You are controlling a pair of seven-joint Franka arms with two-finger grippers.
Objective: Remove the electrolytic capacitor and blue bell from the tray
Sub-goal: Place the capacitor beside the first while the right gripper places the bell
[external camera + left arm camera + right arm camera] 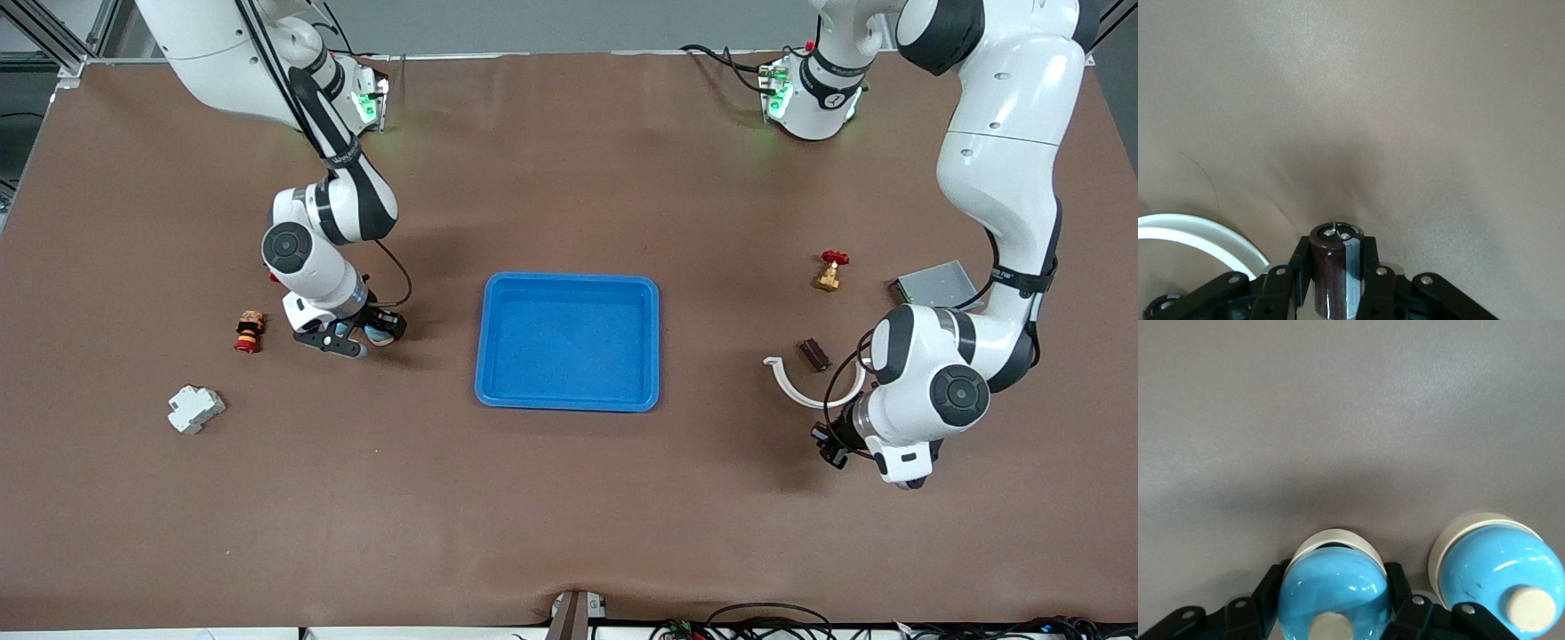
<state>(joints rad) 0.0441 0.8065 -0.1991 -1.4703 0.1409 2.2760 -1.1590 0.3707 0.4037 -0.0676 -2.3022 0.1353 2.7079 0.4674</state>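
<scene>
Tray (569, 400) empty mid-table. Left tool (1337, 283) pinching electrolytic capacitor (1336, 270) upright just above table near white ring (805, 391); right tool (1335, 613) clamped on blue bell (1335, 587), low beside red-black toy (250, 331). Straight down to release.

I count one shallow bright blue plastic tray (569, 342), two dark brown cylindrical electrolytic capacitors (1336, 270), two glossy light-blue dome-shaped bells (1333, 597) (1491, 570), one white curved plastic strip (796, 384), one red-handled brass valve (830, 270).
</scene>
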